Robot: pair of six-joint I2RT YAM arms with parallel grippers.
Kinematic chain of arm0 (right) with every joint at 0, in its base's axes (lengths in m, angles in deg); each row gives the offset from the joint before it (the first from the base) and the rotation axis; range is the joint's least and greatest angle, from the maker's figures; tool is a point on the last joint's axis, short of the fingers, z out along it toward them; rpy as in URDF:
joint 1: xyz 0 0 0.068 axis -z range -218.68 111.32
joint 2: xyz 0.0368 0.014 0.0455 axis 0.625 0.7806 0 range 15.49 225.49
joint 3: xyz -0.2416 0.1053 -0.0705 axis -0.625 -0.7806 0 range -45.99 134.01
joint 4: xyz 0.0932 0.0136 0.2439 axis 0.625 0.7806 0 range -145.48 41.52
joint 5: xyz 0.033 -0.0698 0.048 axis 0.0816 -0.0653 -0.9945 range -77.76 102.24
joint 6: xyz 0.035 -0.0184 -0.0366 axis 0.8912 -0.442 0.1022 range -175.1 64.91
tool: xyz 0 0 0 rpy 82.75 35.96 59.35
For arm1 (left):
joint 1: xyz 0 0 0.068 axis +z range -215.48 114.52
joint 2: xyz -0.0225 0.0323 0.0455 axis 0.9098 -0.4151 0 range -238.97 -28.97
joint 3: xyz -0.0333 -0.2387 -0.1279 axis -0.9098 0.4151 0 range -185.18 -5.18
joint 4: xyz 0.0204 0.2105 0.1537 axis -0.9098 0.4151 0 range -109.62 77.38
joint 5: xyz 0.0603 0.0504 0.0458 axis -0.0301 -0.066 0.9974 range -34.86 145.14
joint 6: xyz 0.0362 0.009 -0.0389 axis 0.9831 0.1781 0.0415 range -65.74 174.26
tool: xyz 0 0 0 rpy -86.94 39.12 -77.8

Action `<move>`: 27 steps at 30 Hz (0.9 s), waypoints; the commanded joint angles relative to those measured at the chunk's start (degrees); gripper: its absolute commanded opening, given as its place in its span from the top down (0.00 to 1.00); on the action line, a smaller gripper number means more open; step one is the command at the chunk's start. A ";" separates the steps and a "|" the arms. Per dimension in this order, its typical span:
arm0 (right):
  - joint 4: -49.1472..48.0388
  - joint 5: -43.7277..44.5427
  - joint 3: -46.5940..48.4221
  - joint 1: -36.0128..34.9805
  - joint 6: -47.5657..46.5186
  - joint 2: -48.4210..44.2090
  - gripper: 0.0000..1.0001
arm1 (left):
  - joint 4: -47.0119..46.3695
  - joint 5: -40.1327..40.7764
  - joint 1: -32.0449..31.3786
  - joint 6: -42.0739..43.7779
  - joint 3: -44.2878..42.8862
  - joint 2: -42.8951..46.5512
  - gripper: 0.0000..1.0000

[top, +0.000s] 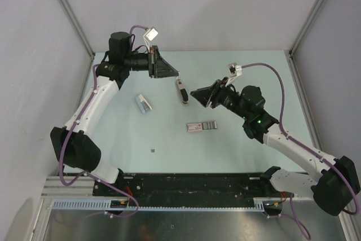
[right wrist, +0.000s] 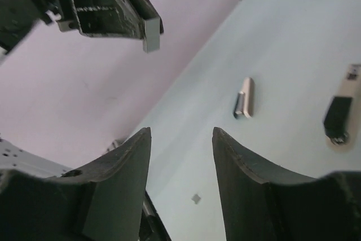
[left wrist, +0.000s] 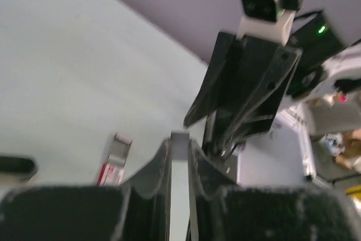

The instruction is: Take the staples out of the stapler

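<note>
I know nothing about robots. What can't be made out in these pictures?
- Top view: the speck is too small to name.
- Left wrist view: the left gripper's fingers cover most of the metal strip they pinch; staples or not, unclear.
- Right wrist view: the stapler shows only from outside; its body hides whether staples remain.

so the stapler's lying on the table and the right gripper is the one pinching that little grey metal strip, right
Not quite: the left gripper is the one pinching the grey metal strip. The right gripper is open and empty, as the right wrist view shows. The stapler does lie on the table.
</note>
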 commanded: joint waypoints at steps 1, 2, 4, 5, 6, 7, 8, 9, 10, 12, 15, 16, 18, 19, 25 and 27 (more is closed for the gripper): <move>-12.60 -4.50 4.18 -0.61 4.09 1.90 0.46 | -15.03 -7.40 0.57 -20.07 2.48 4.86 1.00; -13.29 -4.21 4.62 -1.00 3.97 2.23 0.45 | -18.97 -7.62 0.60 -23.34 3.83 5.32 1.00; -14.73 -3.96 5.06 -1.76 3.61 2.66 0.41 | -31.17 -7.92 0.98 -33.68 8.65 6.55 1.00; -15.45 -3.94 5.15 -1.93 3.59 2.83 0.38 | -36.22 -7.79 1.07 -37.92 10.66 7.00 1.00; -16.30 -4.01 5.20 -2.06 3.81 3.05 0.37 | -38.97 -7.73 1.11 -40.13 11.88 7.36 1.00; -17.20 -4.18 5.22 -2.08 4.13 3.29 0.36 | -40.34 -7.61 1.14 -41.10 12.71 7.67 1.00; -18.32 -4.49 5.23 -2.04 4.69 3.54 0.36 | -41.11 -7.38 1.15 -41.46 13.35 8.00 1.00; -19.62 -4.90 5.23 -2.03 5.36 3.80 0.36 | -41.50 -7.26 1.15 -41.59 13.88 8.26 1.00; -20.89 -5.33 5.24 -1.84 6.19 4.15 0.36 | -41.70 -7.16 1.16 -41.70 14.33 8.47 1.00; -23.02 -5.85 5.44 -1.59 7.70 4.89 0.37 | -41.93 -6.79 1.16 -41.98 14.99 8.87 1.00; -24.48 -6.13 6.15 -1.44 9.24 6.14 0.37 | -42.31 -6.43 1.07 -42.44 15.51 9.40 1.00; -24.99 -6.21 6.36 -1.42 9.61 6.55 0.37 | -42.50 -6.39 0.98 -42.61 15.67 9.48 1.00; -25.74 -6.33 6.62 -1.51 9.97 7.19 0.37 | -42.83 -6.25 0.94 -42.89 16.05 9.65 1.00; -25.84 -6.22 6.76 -1.58 10.02 7.42 0.37 | -42.98 -6.21 0.92 -43.01 16.20 9.74 1.00; -27.42 -6.15 7.01 -1.93 11.14 8.94 0.38 | -43.61 -6.09 0.35 -43.29 17.19 10.14 1.00; -27.84 -6.05 7.18 -2.14 11.51 9.50 0.40 | -43.77 -6.02 0.19 -43.30 17.44 10.04 1.00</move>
